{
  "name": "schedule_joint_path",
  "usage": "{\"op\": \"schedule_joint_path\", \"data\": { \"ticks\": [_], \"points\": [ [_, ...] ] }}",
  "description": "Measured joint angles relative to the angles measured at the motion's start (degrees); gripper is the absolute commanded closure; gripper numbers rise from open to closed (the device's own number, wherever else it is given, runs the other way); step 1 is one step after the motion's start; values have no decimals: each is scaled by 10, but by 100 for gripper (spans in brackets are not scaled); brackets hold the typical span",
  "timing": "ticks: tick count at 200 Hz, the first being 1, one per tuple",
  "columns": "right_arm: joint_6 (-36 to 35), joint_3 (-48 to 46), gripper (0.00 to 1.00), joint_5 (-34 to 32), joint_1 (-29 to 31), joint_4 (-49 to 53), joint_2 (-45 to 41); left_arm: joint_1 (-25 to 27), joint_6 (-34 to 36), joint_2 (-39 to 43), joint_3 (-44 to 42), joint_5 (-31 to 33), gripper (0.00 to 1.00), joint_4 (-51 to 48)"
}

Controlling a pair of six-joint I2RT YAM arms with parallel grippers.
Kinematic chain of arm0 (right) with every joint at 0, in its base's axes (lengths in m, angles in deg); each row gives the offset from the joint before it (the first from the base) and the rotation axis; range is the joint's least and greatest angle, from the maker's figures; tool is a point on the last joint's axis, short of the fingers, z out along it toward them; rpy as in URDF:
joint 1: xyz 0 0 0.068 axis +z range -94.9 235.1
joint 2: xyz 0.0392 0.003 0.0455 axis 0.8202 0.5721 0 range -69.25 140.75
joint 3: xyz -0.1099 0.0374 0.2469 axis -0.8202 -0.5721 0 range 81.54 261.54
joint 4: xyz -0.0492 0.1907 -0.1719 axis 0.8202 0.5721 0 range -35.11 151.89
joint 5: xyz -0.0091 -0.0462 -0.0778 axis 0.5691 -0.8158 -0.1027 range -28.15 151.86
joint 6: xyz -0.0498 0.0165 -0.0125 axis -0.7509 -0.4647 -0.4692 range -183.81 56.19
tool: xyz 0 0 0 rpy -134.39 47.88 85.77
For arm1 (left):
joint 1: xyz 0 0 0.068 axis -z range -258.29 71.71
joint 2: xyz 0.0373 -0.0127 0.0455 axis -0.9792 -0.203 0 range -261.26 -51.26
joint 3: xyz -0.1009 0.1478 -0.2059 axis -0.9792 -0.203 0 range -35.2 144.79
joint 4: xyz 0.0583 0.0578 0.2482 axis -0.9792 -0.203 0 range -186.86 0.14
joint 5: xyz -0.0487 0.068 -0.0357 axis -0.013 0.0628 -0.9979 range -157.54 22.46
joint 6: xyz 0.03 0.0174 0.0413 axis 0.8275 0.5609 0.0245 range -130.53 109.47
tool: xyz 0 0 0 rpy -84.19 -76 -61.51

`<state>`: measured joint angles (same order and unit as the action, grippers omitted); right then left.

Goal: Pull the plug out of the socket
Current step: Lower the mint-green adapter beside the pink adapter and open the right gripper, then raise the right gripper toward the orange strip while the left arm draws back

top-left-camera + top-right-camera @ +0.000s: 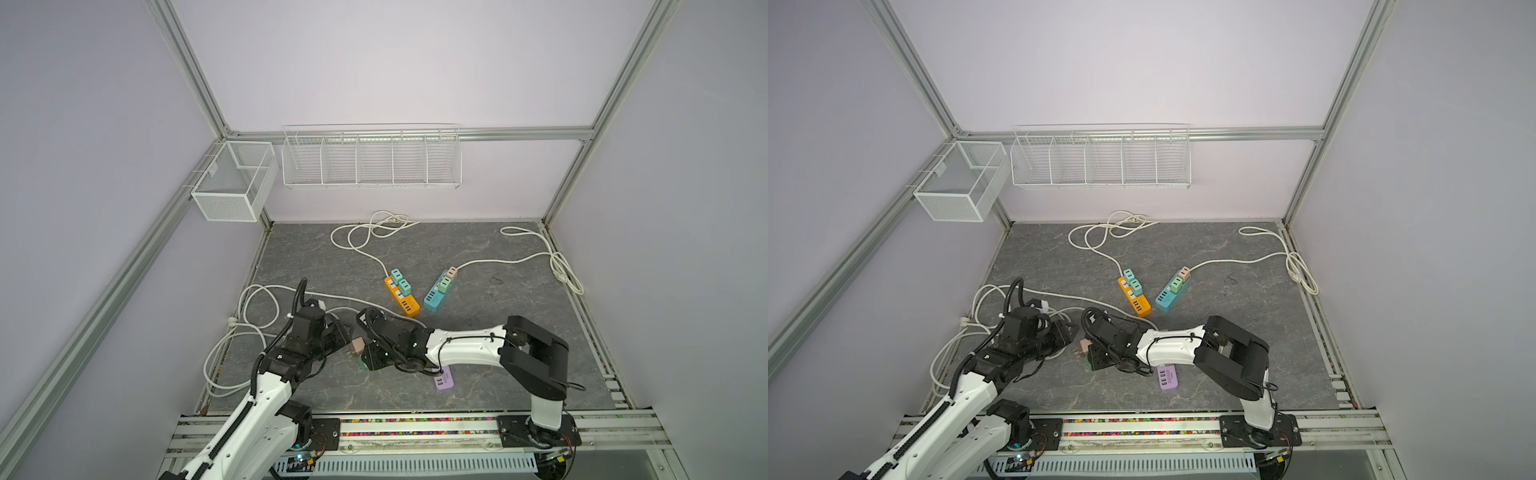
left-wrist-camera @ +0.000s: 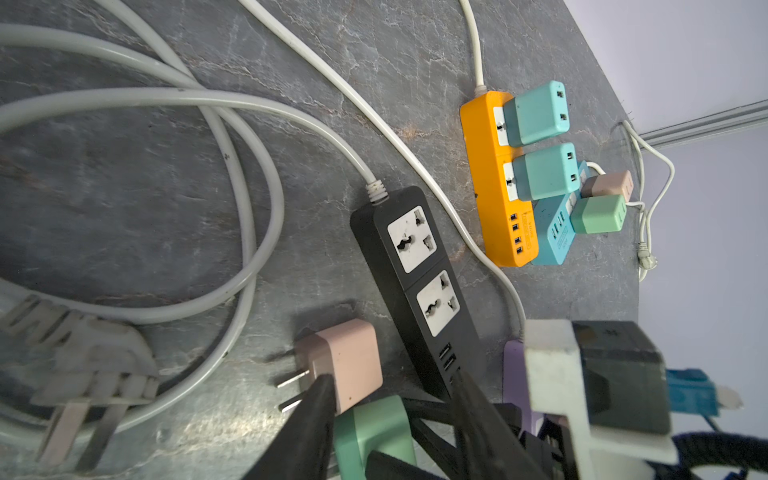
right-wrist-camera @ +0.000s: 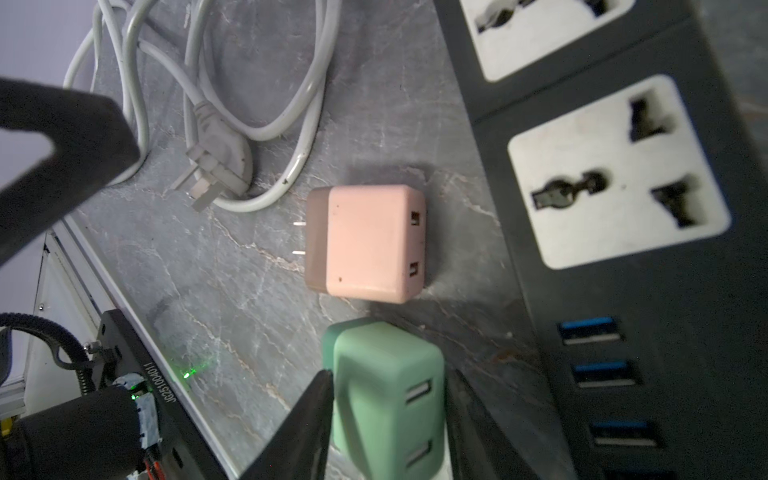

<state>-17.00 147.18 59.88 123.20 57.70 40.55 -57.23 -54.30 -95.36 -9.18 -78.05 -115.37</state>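
The right claw (image 3: 390,376) sits slightly parted around the green plug (image 3: 386,399), a sliver of gap on one side; the left claw (image 2: 390,374) stands parted too, holding nothing. The pink plug (image 3: 370,245) lies loose beside the black strip (image 2: 419,266), whose empty sockets only the wrist views show.

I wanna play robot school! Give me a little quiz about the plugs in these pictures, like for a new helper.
1. True or false: the pink plug beside the black strip lies loose on the table, out of any socket.
2. How many teal plugs sit in the orange strip?
3. Which plug sits between the fingers of the right gripper? A green, B teal, C white.
Key: 1 true; 2 two; 3 A, the green plug.
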Motion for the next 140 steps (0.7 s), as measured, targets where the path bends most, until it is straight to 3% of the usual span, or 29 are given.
{"op": "schedule_joint_path", "data": {
  "ticks": [77,140],
  "points": [
    [-10,7,41,-13,2,30,-3,0,0,0,0,0,52,0],
    [-47,16,36,-44,3,73,-63,0,0,0,5,-5,49,-2]
  ]
}}
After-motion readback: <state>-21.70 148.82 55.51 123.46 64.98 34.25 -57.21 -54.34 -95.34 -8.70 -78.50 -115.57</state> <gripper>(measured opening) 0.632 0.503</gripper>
